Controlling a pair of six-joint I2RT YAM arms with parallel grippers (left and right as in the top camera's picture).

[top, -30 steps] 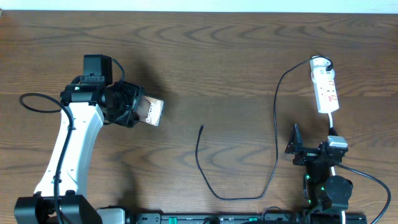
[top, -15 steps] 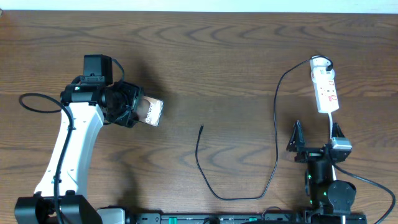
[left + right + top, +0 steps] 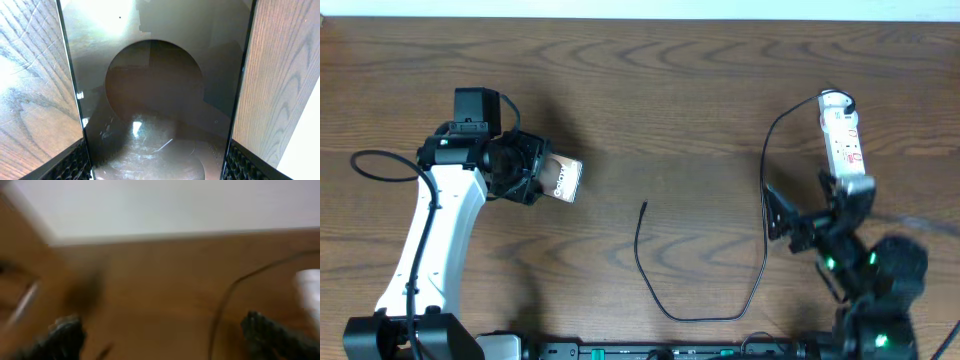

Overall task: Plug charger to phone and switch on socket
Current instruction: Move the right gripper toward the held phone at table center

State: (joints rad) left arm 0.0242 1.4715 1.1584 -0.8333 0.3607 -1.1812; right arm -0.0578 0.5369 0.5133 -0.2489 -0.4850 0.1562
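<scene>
Two tools share the work here. The left tool (image 3: 530,172) is clenched on the phone (image 3: 563,179). Its pads (image 3: 75,162) press the long edges, and one short end points toward the middle of the table (image 3: 670,90), likely so the port can meet a plug.

The charger (image 3: 638,250) lies loose on the table. Its plug tip (image 3: 644,207) sits between the arms, well apart from the phone. The cable loops toward the near edge, then climbs to the far end of the socket (image 3: 842,140), where it seems to be plugged in.

The right tool (image 3: 812,208) is released, jaws spread, just beside the socket's near end. Its wrist view is smeared, but nothing appears between the fingers (image 3: 65,332). No tray or box is present, and the phone's port has yet to receive the plug.
</scene>
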